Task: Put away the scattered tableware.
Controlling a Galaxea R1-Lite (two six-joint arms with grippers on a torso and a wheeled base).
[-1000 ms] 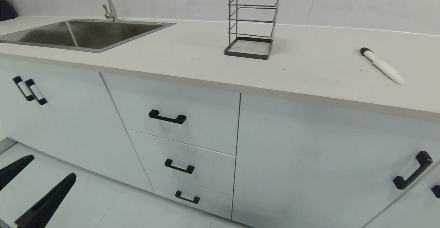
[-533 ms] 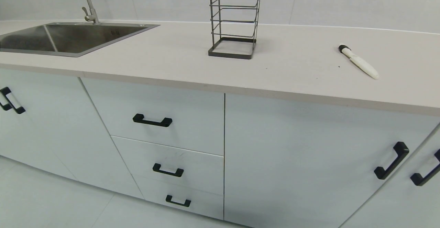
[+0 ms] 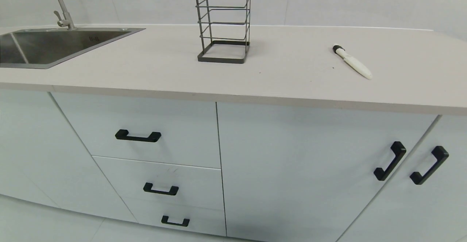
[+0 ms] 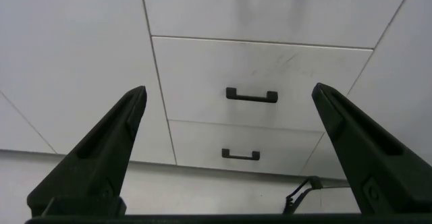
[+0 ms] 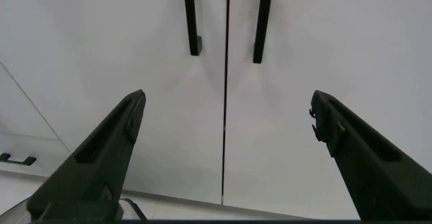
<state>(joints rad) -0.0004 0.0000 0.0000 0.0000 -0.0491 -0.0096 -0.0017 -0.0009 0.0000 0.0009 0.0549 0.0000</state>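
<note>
The left gripper has its jaws spread wide with nothing between them. It sits low, below the wire rack, and faces the drawer stack, with a black drawer handle straight ahead and a lower one beneath it. The right gripper is likewise wide open and empty. It faces the paired door handles of the cabinet, below and well to the right of the rack.

The only tableware in sight is a white knife with a black end. It lies flat on the countertop well to the right of the rack, at a slant to the counter's front edge. The sink and its faucet are well to the rack's left.

Several things could go wrong from here. Both arms hang under the counter's overhang, so a straight lift would probably strike the front edge. The knife is slim and lies flat, so fingers closing from above could skid it along the countertop or spin it away. If the knife is bound for the rack, that tall, light frame looks easy to tip with a careless sweep.
</note>
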